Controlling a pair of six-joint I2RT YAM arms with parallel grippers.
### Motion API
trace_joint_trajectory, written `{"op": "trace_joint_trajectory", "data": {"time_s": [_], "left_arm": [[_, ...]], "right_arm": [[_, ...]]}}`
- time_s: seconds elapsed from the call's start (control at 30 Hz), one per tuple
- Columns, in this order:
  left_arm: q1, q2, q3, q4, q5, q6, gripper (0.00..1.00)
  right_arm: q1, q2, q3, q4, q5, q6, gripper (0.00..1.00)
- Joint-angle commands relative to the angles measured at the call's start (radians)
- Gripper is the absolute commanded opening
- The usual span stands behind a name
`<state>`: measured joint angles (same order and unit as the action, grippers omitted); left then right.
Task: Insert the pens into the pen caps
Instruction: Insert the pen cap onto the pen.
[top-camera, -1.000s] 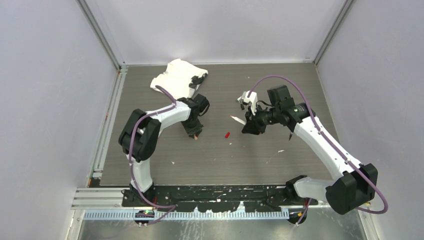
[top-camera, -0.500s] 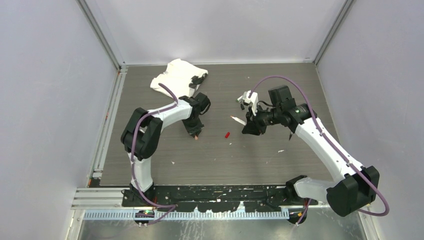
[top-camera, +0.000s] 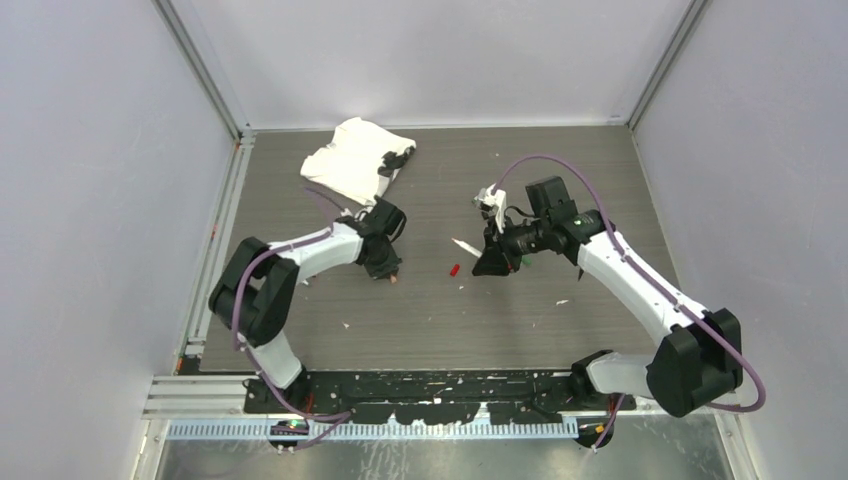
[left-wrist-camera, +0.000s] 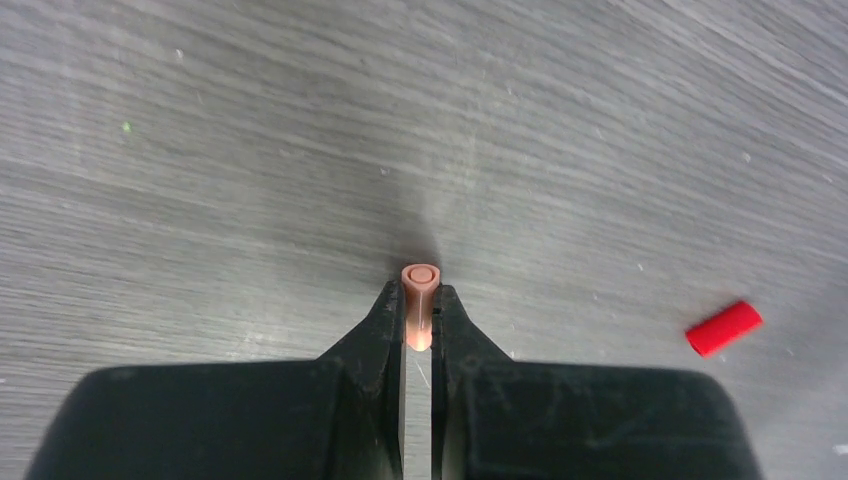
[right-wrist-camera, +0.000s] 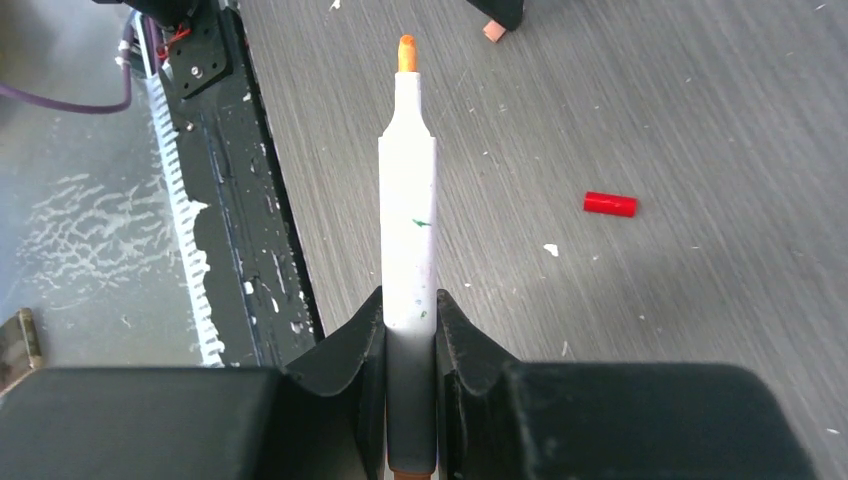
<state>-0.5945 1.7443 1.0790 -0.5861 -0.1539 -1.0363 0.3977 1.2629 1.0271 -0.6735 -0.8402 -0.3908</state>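
We are clamping the salmon cap (left-wrist-camera: 421, 276) in our left gripper (left-wrist-camera: 420, 315) down at the table (left-wrist-camera: 200, 150) and the white pen (right-wrist-camera: 408, 200) in our right gripper (right-wrist-camera: 410, 318); we are risking a misaligned tip twisting the cap loose

Lab test cell: plain walls (top-camera: 100, 200), aluminium frame rails (top-camera: 197, 60).

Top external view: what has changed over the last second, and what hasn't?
The left gripper closed on the salmon pink cap, and that arm's elbow swung outward to its left and lower. The right gripper, shut on the white pen, shifted slightly left, toward the salmon pink cap. The red cap and the white cloth stayed put.
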Motion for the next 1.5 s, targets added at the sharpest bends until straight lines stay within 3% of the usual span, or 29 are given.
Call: {"op": "trace_joint_trajectory", "data": {"time_s": [0.0, 0.27, 0.53, 0.87, 1.47], "left_arm": [[0.001, -0.17, -0.129, 0.27, 0.061, -0.039, 0.01], [0.002, -0.397, -0.411, 0.7, 0.095, -0.203, 0.01], [0.002, -0.495, -0.567, 1.008, 0.079, -0.307, 0.01], [0.002, -0.499, -0.631, 1.155, 0.08, -0.397, 0.01], [-0.024, -0.458, -0.629, 1.199, 0.091, -0.41, 0.01]], "right_arm": [[0.015, 0.007, -0.08, 0.229, -0.067, 0.173, 0.01], [0.05, 0.099, -0.248, 0.642, -0.034, 0.52, 0.01], [0.157, 0.183, -0.258, 0.761, 0.09, 0.692, 0.01], [0.198, 0.248, -0.255, 0.804, 0.158, 0.764, 0.01], [0.217, 0.251, -0.233, 0.792, 0.168, 0.762, 0.01]]}}
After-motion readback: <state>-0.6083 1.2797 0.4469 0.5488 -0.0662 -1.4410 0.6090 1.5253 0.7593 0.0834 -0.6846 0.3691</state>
